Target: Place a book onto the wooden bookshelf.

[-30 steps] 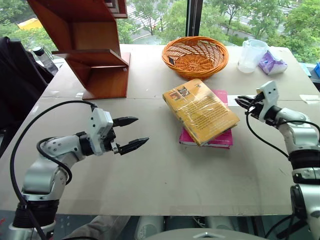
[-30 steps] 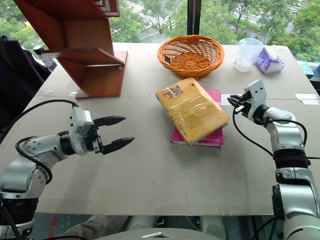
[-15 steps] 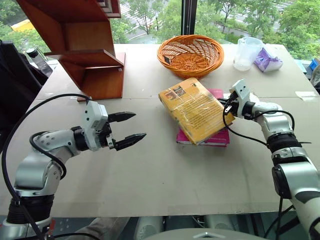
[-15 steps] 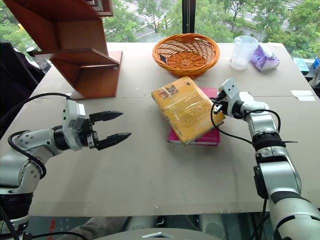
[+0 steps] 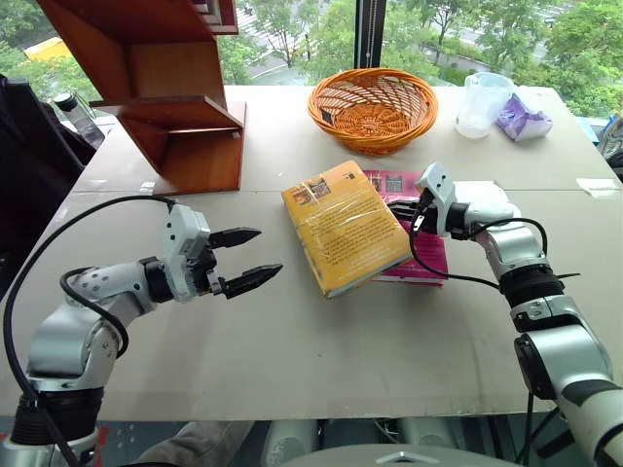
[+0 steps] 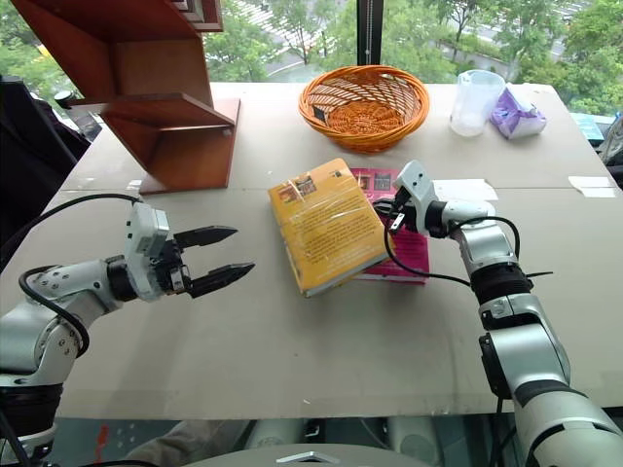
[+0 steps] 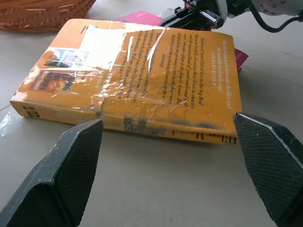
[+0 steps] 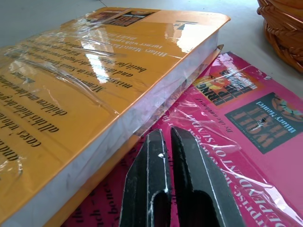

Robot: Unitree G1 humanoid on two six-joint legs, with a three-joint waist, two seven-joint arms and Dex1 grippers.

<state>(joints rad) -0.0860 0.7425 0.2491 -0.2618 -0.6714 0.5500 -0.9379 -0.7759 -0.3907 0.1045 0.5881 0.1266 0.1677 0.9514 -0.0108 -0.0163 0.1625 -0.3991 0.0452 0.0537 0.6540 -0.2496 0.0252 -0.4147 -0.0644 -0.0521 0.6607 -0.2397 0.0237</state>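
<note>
You're nudging the thick yellow-orange plastic-wrapped book (image 5: 343, 226) with the clenched right gripper (image 5: 411, 216) toward nine o'clock; next, the released left gripper (image 5: 255, 258) needs its spine.

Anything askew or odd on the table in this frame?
The book lies skewed, half off the pink book beneath it, overhanging onto the table. The right gripper, jaws shut, sits at its page edge. Its plastic wrap is wrinkled. Nothing spilled.

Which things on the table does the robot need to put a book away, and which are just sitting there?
Needed:
yellow book
wooden bookshelf
left hand, open
right hand, shut

Just sitting there:
pink book
wicker basket
plastic cup
purple packet
</note>
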